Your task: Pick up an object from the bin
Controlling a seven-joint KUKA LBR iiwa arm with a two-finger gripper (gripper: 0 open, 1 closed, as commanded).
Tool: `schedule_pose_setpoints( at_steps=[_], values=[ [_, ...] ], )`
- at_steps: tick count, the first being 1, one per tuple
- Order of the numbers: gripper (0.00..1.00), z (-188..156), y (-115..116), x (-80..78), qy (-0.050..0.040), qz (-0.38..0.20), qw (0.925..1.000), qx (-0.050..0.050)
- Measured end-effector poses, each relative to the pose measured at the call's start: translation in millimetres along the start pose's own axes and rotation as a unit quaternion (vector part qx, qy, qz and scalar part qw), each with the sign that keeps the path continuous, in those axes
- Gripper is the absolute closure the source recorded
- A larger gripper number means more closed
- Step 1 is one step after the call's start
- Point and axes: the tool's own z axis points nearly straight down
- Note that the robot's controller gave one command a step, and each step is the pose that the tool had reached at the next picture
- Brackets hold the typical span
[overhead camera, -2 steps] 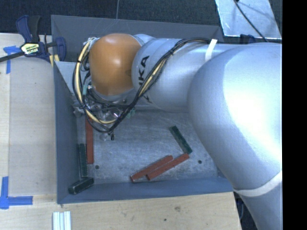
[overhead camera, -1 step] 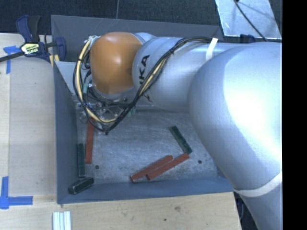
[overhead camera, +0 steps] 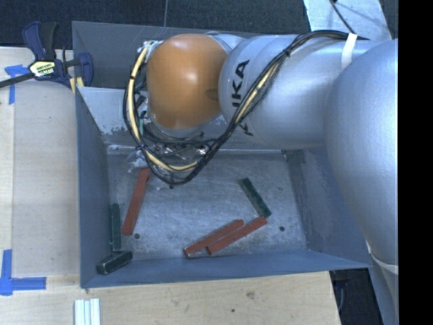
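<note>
Now, the big silver arm [overhead camera: 304,93] comes in from the right and takes up most of the far half of the grey bin [overhead camera: 91,202]. At its end the rounded orange cover [overhead camera: 183,80] hangs over the far-left part of the floor, with yellow and black cables [overhead camera: 139,124] looped around it. The gripper [overhead camera: 161,168] sits tucked underneath that cover, and whether it is open or closed, or has anything in it, I cannot tell. Directly below it is the far end of a long red-brown stick [overhead camera: 135,202], which lies flat and slants toward the near left. That is the thing closest to hand, so I'd call it the likely pick. Near the front wall two more red-brown sticks [overhead camera: 223,237] lie side by side, touching. A dark green stick [overhead camera: 256,198] lies apart to the right, another [overhead camera: 115,225] lies along the left wall, and a short dark piece [overhead camera: 114,263] is wedged in the near-left corner. Trouble could come from here. The stick lies flat on the floor and close to the left wall, so a descent could scrape metal or jam. A grip taken at its very tip could let it swing or slip out. Those dangling cables could also brush things. The only writing I can read is "KUKA" in dark letters on the arm, partly crossed by cable.
</note>
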Motion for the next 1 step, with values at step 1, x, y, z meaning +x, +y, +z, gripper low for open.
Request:
schedule_pose_setpoints(
  at_steps=[1],
  values=[
    [1.00,-106.6,11.2,33.1,-0.0034,0.000,1.0000,0.002]
  ],
)
